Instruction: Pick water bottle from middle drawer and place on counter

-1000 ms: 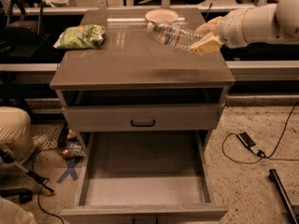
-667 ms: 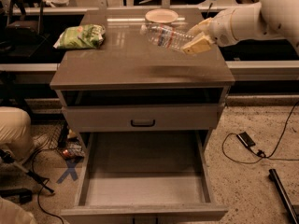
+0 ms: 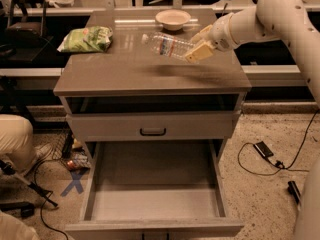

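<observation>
The water bottle (image 3: pixel 167 45) is clear with a white cap and a reddish label band. It lies tilted, cap to the left, held above the counter (image 3: pixel 130 71). My gripper (image 3: pixel 199 45) is opening around the bottle's base end, coming in from the right on the white arm. The bottle's shadow falls on the counter's right half. The middle drawer (image 3: pixel 155 201) stands pulled out below, with nothing showing on its pale grey floor.
A white bowl (image 3: pixel 173 19) sits at the counter's back edge. A green snack bag (image 3: pixel 87 38) lies at the counter's left. The shallower drawer with a black handle (image 3: pixel 152 131) is closed. Cables and a person's leg (image 3: pixel 15 144) are on the floor at left.
The gripper has carried the bottle leftward and lowered it a little over the counter, away from the right edge. The drawer and other objects have not moved.
</observation>
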### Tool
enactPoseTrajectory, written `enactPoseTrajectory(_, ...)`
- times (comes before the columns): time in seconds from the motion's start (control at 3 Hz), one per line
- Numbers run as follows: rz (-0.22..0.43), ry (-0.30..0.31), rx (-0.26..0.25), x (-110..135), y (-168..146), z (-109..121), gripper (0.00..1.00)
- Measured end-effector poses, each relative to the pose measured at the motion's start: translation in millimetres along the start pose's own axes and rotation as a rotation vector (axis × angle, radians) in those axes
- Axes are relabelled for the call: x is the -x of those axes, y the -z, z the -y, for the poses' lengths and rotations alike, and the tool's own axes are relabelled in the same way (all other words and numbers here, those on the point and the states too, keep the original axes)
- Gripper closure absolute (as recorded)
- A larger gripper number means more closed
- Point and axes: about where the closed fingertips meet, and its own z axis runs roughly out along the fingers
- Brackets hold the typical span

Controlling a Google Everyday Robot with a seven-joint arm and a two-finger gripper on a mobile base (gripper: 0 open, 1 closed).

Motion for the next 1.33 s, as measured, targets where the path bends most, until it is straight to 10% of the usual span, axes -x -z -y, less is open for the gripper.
enactPoseTrajectory(1.0, -0.031, -0.037, 0.067, -11.0, -30.8, -1.0, 0.04)
enactPoseTrajectory(1.33, -0.022, -0.033, 0.057, -9.9, -25.9, -0.6, 0.0)
